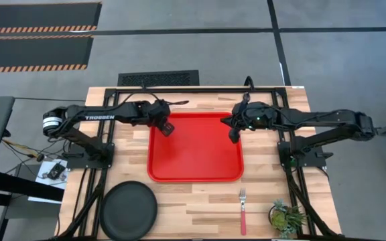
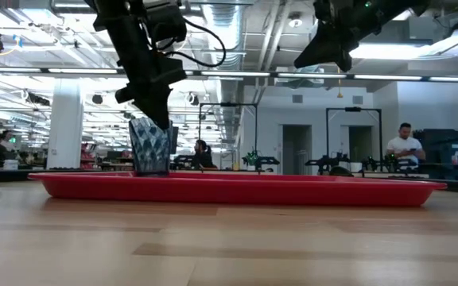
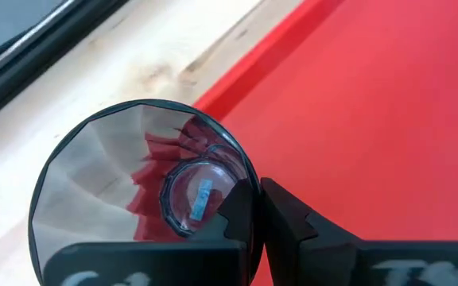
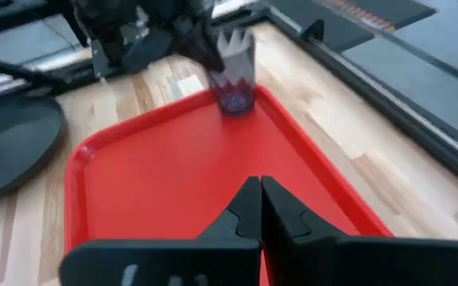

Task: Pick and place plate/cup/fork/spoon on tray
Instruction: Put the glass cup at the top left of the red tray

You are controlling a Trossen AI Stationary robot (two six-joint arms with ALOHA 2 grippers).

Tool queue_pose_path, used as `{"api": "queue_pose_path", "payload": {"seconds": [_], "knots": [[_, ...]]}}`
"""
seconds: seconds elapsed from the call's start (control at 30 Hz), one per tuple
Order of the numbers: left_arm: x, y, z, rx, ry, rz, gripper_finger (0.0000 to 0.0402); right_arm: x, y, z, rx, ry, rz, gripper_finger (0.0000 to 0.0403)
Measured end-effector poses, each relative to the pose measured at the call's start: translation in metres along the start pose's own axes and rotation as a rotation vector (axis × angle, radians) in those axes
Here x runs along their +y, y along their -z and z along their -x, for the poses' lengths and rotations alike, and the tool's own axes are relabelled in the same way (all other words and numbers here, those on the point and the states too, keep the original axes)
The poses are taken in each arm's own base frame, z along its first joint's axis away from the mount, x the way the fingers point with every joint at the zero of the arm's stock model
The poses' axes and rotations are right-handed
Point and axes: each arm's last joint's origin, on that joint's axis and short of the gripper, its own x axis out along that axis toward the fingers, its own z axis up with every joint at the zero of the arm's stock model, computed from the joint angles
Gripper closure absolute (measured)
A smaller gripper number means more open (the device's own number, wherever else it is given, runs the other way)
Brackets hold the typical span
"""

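Observation:
The smoky tumbler cup (image 2: pixel 151 147) stands upright in the far left corner of the red tray (image 1: pixel 200 171), also seen in the right wrist view (image 4: pixel 235 73). My left gripper (image 1: pixel 167 127) is above it, shut on its rim. My right gripper (image 1: pixel 233 137) is shut and empty, raised over the tray's far right part (image 4: pixel 173 167). The black plate (image 1: pixel 128 209) lies on the table at the near left. The red-handled fork (image 1: pixel 242 211) lies on the table near the front edge. The spoon does not show. My left gripper (image 3: pixel 257 195) holds the cup's rim wall (image 3: pixel 249 179), one finger (image 3: pixel 233 230) inside the cup and the other (image 3: pixel 293 230) outside. The fingers come from above, slanting down (image 2: pixel 161 119). The cup is upright with its base at the tray's floor.
A small potted plant (image 1: pixel 287 217) stands at the table's near right corner. The plate also shows in the right wrist view (image 4: pixel 14 143), left of the tray. Bare wood lies between the tray and the front edge. People sit in the room beyond the table.

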Motion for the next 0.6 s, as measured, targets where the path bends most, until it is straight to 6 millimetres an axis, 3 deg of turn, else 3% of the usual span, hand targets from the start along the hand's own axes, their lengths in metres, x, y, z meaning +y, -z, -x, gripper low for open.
{"api": "queue_pose_path", "payload": {"seconds": [0.27,0.6], "knots": [[0.008,-0.005,-0.007,0.025,0.043,0.008,0.04,0.001,0.0,0.0,-0.006,-0.005,-0.005,0.0388],[0.005,-0.004,-0.015,0.055,0.065,0.043,0.039,0.001,0.0,0.001,-0.005,-0.004,-0.007,0.0388]]}}
